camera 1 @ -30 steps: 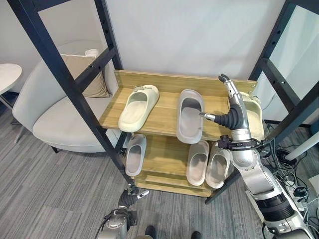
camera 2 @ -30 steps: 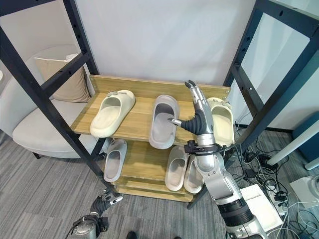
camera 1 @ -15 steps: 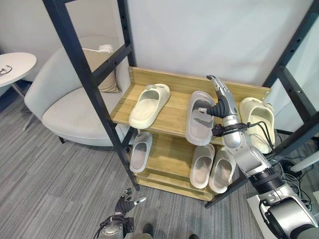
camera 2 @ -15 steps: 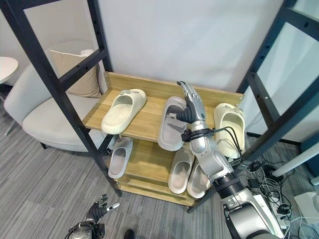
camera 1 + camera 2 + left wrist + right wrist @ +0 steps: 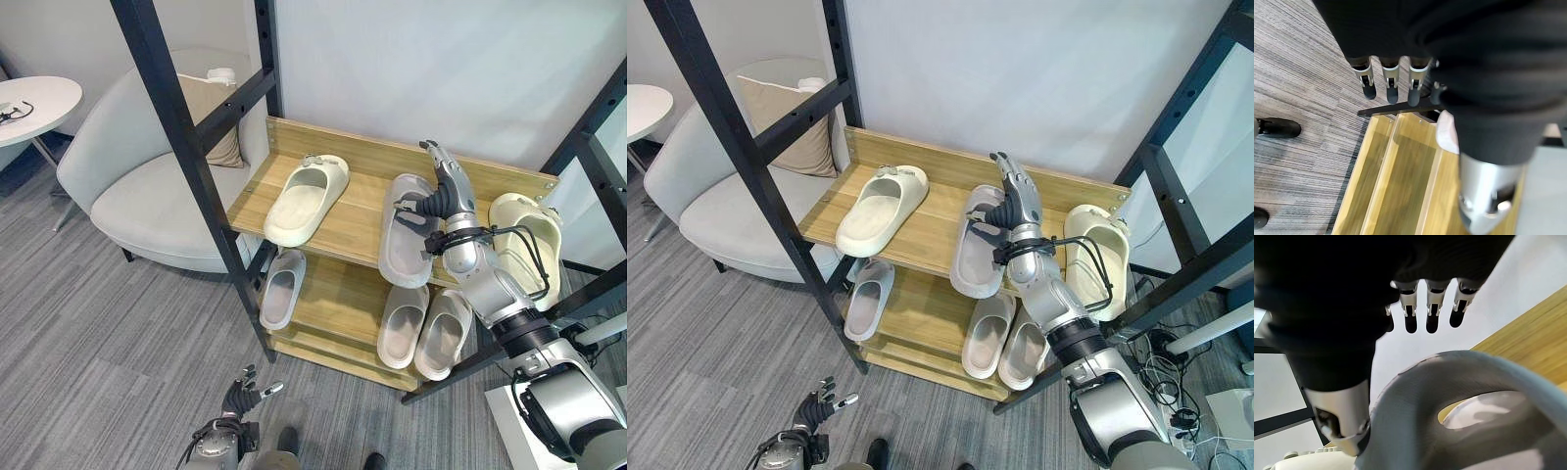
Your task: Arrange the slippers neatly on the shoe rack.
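On the top shelf of the wooden shoe rack point(image 5: 338, 220) lie three slippers: a cream slipper point(image 5: 307, 199) toward the left, a grey slipper point(image 5: 409, 229) in the middle with its heel past the front edge, and a second cream slipper point(image 5: 527, 245) at the right end, well apart from the first. The right hand point(image 5: 443, 199) stands over the toe end of the grey slipper, its fingers point(image 5: 1431, 308) straight and released, pointing toward the back board; the thumb reaches across the slipper's strap. On the lower shelf a grey slipper point(image 5: 282, 287) lies alone at the left, and a pair of light slippers point(image 5: 425, 329) sits side by side at the right. The left hand point(image 5: 242, 397) hangs low over the grey carpet floor point(image 5: 108, 362), fingers relaxed and spread. A light armchair point(image 5: 147, 186) with a beige cushion point(image 5: 211, 122) stands left of the rack, and a round white side table point(image 5: 34, 98) beyond it.
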